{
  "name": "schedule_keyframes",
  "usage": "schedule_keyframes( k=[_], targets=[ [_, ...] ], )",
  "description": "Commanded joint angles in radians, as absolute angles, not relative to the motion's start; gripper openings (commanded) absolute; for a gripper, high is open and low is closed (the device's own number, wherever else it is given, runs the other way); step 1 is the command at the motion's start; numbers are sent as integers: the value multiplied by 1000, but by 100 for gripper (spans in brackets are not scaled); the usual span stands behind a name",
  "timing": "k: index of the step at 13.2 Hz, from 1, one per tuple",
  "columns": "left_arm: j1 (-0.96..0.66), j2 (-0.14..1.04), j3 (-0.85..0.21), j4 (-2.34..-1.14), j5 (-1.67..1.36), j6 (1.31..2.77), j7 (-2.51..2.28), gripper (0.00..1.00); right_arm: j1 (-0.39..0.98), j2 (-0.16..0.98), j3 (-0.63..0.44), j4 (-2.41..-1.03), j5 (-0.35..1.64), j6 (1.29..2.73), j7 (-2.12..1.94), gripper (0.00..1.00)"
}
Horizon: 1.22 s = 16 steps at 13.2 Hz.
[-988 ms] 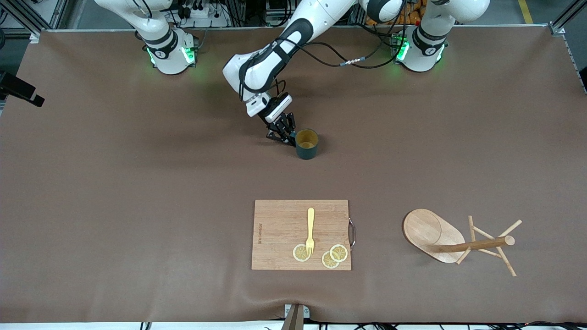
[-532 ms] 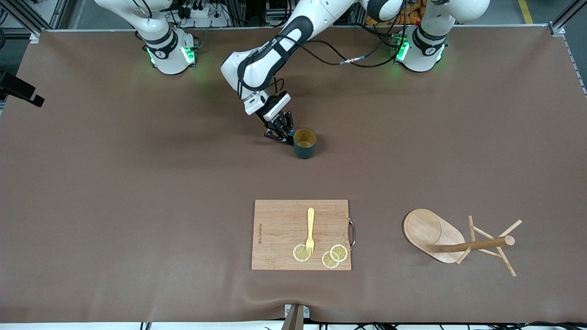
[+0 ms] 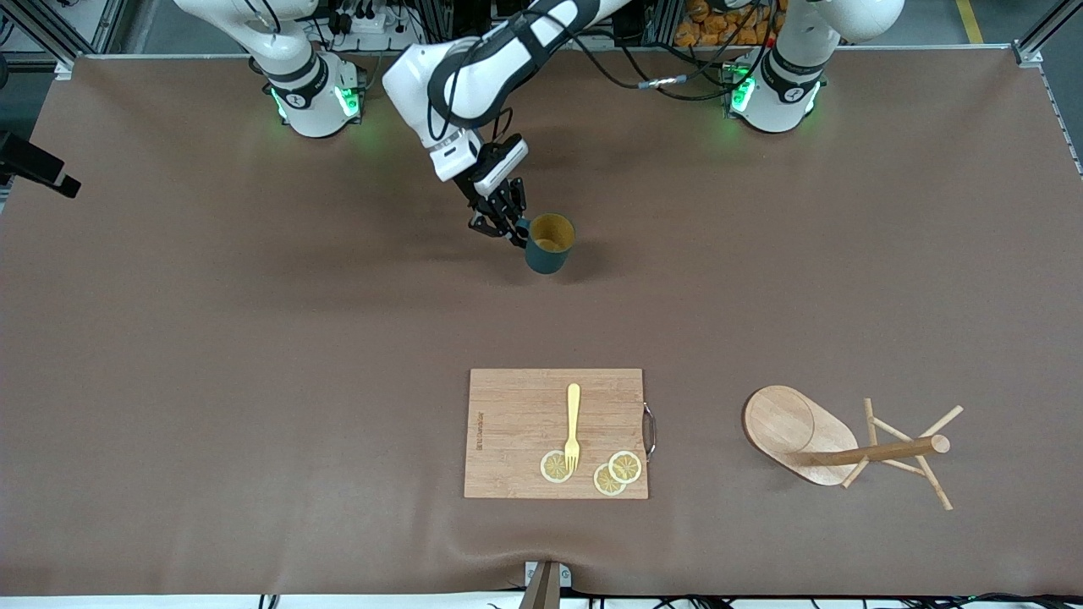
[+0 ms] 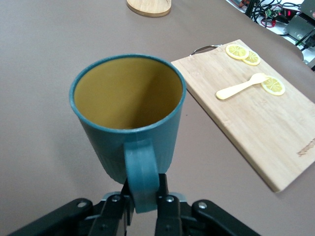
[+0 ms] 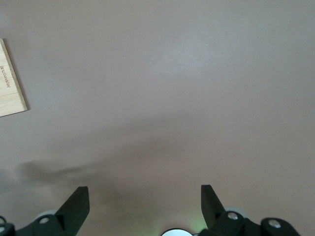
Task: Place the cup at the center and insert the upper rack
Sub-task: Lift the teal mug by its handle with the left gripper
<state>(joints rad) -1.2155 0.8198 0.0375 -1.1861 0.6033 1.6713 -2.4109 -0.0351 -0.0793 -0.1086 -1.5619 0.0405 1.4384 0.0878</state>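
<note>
Fingers point(image 3: 508, 230) of the left gripper point(image 3: 510, 233) pinched tight on the loop handle of the cup point(image 3: 548, 243); cup upright, lifted over the worktop point(image 3: 211, 338) toward the robots' edge. Upper rack point(image 3: 846, 444) stands upright near the camera edge, left arm's end; cutting board point(image 3: 516, 423) beside it.

Left wrist view: fingers point(image 4: 118, 209) clamp the handle, cup's yellowish inside visible.

Right wrist view: right gripper point(image 5: 142, 206) fingers point(image 5: 76, 204) spread wide, holding nothing, above bare worktop; arm waits.

One cup point(image 3: 548, 244), one fork point(image 3: 573, 425), three lemon slices point(image 3: 625, 466).
</note>
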Motion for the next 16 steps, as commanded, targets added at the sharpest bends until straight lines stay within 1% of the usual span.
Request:
schedule_keyframes(
  k=[1, 4, 7, 8, 9, 13, 14, 16],
  targets=[
    [-1187, 669, 40, -1271, 545, 1669, -2364, 0, -31, -77, -98, -1549, 34, 1434, 98, 100],
    [-1146, 488, 38, -1360, 463, 1684, -2292, 0, 3, -74, -98, -1549, -17, 1436, 77, 100],
    [-1102, 288, 38, -1523, 411, 1776, -2237, 0, 9, -71, -98, -1551, -29, 1436, 14, 100],
    [-1098, 246, 40, -1560, 397, 1799, -2220, 0, 9, -66, -98, -1551, -28, 1434, -3, 100],
    [-1083, 224, 40, -1569, 382, 1810, -2212, 0, 5, -66, -100, -1551, -22, 1434, -5, 100],
    [-1071, 219, 40, -1589, 353, 1893, -2215, 0, 6, -55, -101, -1551, -15, 1436, -3, 100],
    [-1068, 212, 40, -1610, 351, 1929, -2218, 0, 6, -54, -101, -1551, -15, 1436, -3, 100],
    [-1054, 161, 40, -1692, 350, 2041, -2218, 0, 6, -52, -101, -1551, -15, 1436, -3, 100]
  ],
)
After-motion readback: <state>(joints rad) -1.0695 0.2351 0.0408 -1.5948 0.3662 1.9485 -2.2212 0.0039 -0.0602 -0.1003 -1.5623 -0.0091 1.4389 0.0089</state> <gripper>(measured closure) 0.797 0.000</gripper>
